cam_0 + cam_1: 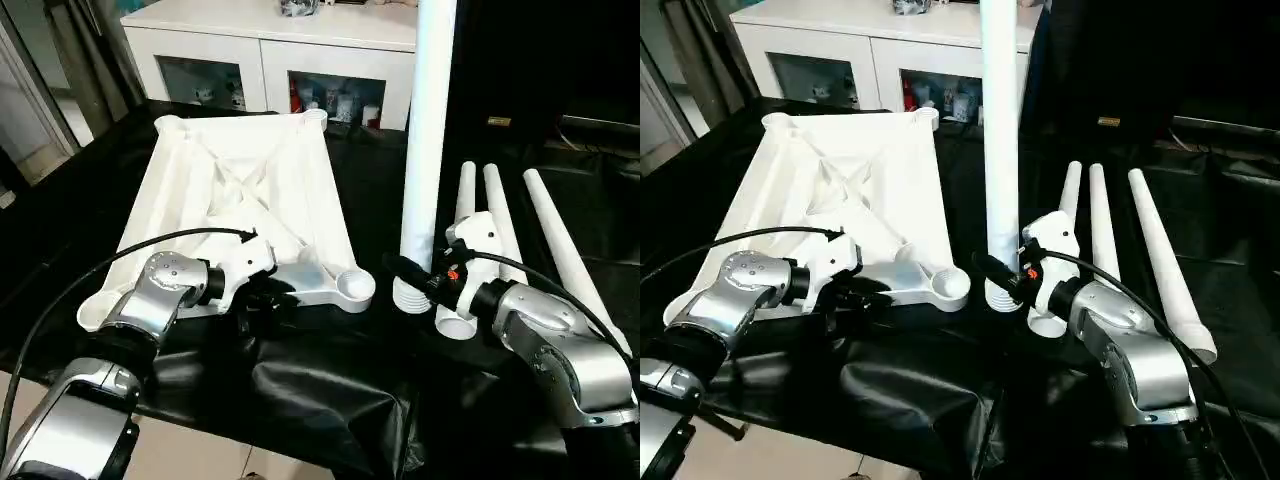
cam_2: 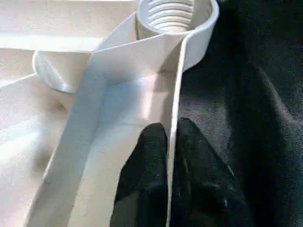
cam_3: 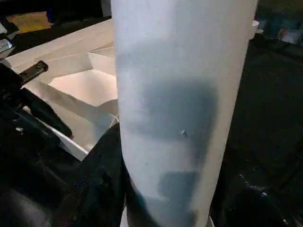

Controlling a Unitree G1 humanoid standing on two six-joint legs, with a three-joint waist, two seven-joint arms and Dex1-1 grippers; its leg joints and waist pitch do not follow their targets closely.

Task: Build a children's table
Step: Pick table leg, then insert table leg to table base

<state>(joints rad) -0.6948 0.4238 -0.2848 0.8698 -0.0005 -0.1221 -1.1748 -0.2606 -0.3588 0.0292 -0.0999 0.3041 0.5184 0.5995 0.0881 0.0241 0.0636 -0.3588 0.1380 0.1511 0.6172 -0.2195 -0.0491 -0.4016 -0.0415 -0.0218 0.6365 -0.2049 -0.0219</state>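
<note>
Tabletop (image 1: 240,190): light, stiff, slick plastic; left hand (image 2: 170,156) pinches its thin rim beside near socket (image 1: 352,288). Right hand (image 1: 420,275) clasps upright leg (image 1: 428,140) just beside tabletop; 3 legs (image 1: 505,225) beyond.

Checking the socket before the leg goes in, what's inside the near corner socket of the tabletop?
The near corner socket of the tabletop shows ridged threads inside; no leg. Its bottom is out of sight.
</note>
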